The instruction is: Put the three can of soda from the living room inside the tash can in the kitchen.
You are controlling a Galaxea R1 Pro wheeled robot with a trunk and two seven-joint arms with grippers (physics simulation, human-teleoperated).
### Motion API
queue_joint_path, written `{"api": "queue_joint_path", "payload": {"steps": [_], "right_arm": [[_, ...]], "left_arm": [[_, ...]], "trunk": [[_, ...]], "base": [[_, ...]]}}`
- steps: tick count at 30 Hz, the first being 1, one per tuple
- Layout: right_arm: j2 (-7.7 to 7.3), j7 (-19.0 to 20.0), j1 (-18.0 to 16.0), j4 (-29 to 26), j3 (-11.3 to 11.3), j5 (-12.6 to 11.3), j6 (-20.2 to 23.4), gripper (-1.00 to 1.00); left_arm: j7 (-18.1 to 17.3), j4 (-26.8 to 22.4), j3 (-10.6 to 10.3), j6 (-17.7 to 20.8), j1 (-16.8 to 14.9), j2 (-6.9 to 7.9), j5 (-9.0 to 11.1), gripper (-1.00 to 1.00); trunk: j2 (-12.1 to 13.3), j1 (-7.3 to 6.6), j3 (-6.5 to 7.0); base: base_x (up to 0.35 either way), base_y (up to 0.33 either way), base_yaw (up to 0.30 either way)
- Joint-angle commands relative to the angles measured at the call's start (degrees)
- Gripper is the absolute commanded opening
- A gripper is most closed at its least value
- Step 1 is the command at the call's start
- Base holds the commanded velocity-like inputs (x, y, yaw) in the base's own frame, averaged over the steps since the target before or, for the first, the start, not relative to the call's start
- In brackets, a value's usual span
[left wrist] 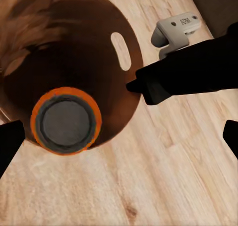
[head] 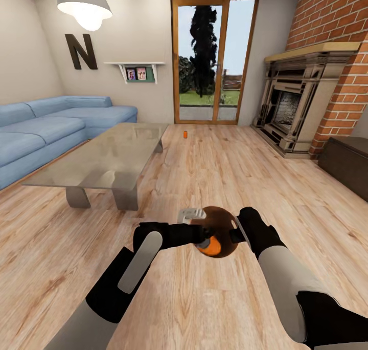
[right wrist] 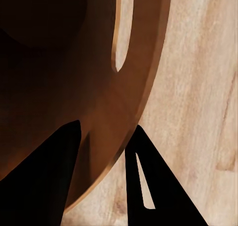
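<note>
the robot stands in the living room on the plank floor (head: pixel 214 166), both arms meeting low in the middle of the head view around the copper-brown trash can (head: pixel 220 222). the right gripper (right wrist: pixel 106 151) has its two dark fingers clamped on the bin's rim, one inside and one outside the wall, just by a slot-shaped handle hole. an orange soda can (left wrist: pixel 66 121) shows its grey top inside the bin's mouth in the left wrist view; the left gripper (left wrist: pixel 119 137) has its fingers spread wide to either edge of that view and apart from the can, so i'd judge the can let go into the bin. a second orange can (head: pixel 184 133) stands on the floor in the upper middle of the head view, just past the far end of the glass table (head: pixel 102 155) and before the glass doors (head: pixel 214 58); the blue sofa (head: pixel 46 125) runs along the left. i can't spot the dark blue can. what worries me from here — the bin hangs by a pinch on one thin rim, so a turn of the base could swing or tip it and spill the can. the left arm also sits close to the rim, and a careless pull-back might knock it loose.
</note>
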Motion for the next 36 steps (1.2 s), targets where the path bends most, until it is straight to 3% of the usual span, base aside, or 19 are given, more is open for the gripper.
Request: {"api": "queue_joint_path", "payload": {"steps": [1,30,32,36], "right_arm": [[-0.01,0.1,0.0,-0.1,0.0,-0.7,0.0,-1.0],[-0.27,0.1,0.0,-0.1,-0.2,-0.7,0.0,-1.0],[-0.35,0.1,0.0,-0.2,-0.1,-0.7,0.0,-1.0],[-0.67,0.1,0.0,-0.4,-0.1,-0.7,0.0,-1.0]], "left_arm": [[0.0,0.0,0.0,0.0,0.0,0.07,0.0,1.0],[-0.2,0.0,0.8,-1.1,0.1,0.44,0.1,1.0],[-0.1,0.0,1.0,-1.3,0.1,0.72,0.1,1.0],[-0.2,-0.9,1.1,-1.6,0.1,3.6,0.1,1.0]], "trunk": [[0.0,-0.01,0.01],[0.0,-0.01,0.01],[0.0,-0.01,0.01],[0.0,-0.01,0.01]], "base": [[0.0,0.0,0.0],[0.0,0.0,0.0],[0.0,0.0,0.0],[0.0,0.0,0.0]]}}
